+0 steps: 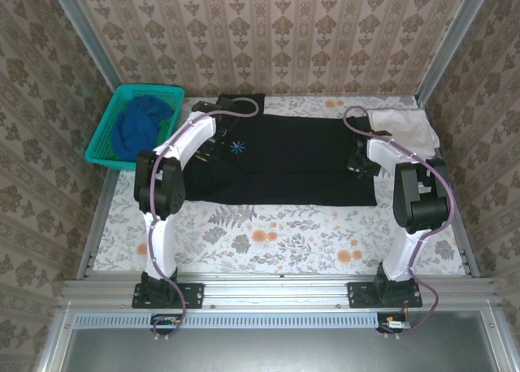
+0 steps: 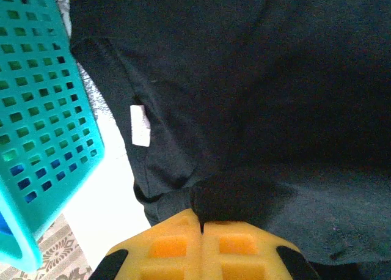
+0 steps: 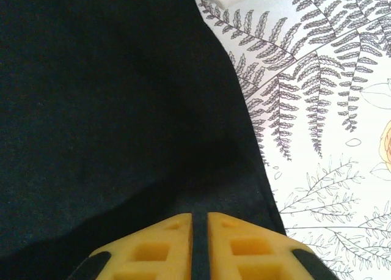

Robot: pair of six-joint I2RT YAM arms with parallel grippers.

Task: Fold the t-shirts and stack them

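A large black t-shirt [image 1: 292, 157] lies spread across the middle of the table, its light-blue starburst mark [image 1: 238, 148] near the left end. My left gripper [image 1: 213, 149] is at that end, by the collar. In the left wrist view it [image 2: 201, 222] is shut on a bunched fold of the black t-shirt [image 2: 256, 78], next to the white neck label [image 2: 140, 126]. My right gripper [image 1: 357, 159] rests at the shirt's right edge. Up close its jaws [image 3: 200, 217] stand a narrow gap apart over the black cloth [image 3: 110, 109]. A blue t-shirt [image 1: 138, 127] lies in the basket. A pale white-pink t-shirt [image 1: 406, 124] lies at the back right.
The teal mesh basket [image 1: 101, 144] stands at the back left, close beside my left gripper [image 2: 43, 109]. The floral table cover [image 1: 268, 234] is bare in front of the black shirt. Patterned walls close in the back and both sides.
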